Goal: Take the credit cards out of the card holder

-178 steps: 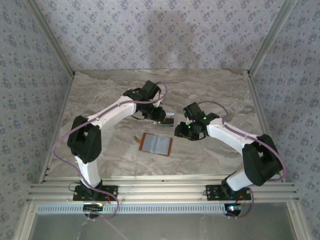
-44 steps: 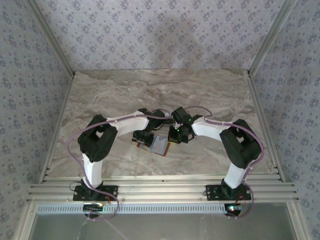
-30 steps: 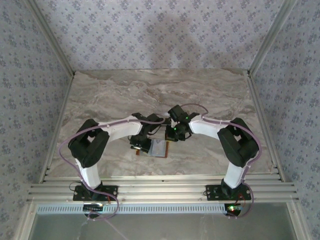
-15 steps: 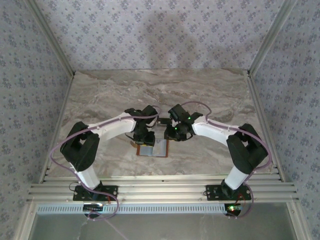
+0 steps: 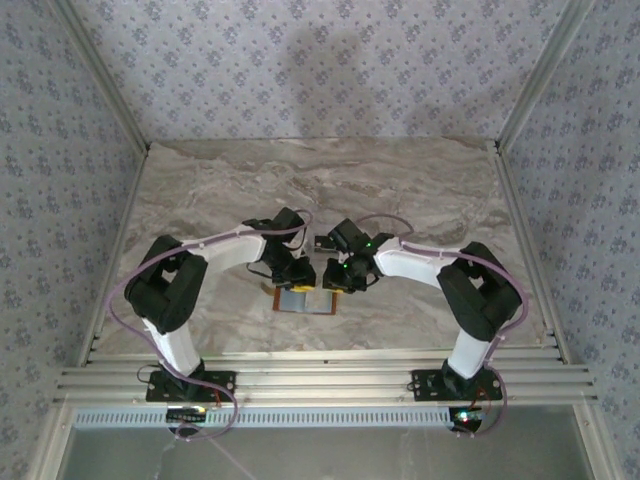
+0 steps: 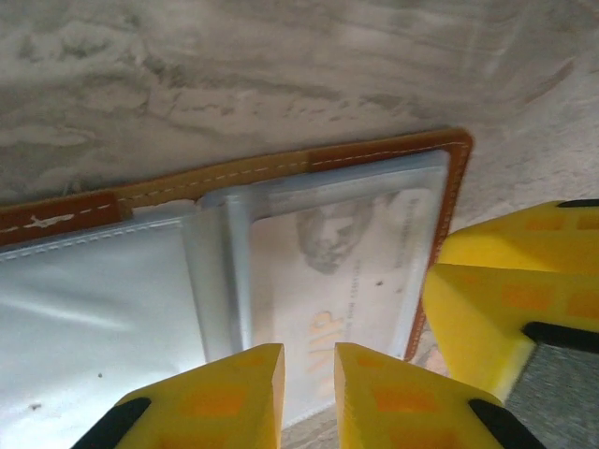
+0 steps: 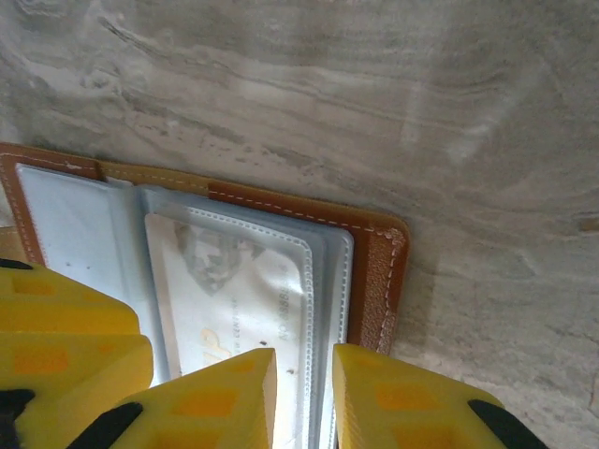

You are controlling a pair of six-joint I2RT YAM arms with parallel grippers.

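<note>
Left fingers (image 6: 215,398) and right fingers (image 7: 398,398), narrowly apart, hover over the orange-brown leather card holder (image 6: 379,150); its 3 o'clock whitish card (image 6: 351,281) needs pinching.

"vip" on pale card (image 6: 348,245) in card holder (image 6: 374,154); rest illegible

Card holder (image 6: 374,150) near edge hidden under left tool (image 6: 307,363); card (image 6: 346,271) print unreadable

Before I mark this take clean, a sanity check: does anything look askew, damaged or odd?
Nothing stands out. The card holder lies open and flat on the table, a pale card tucked in its clear sleeve, with the left claw and right claw low over it.
</note>
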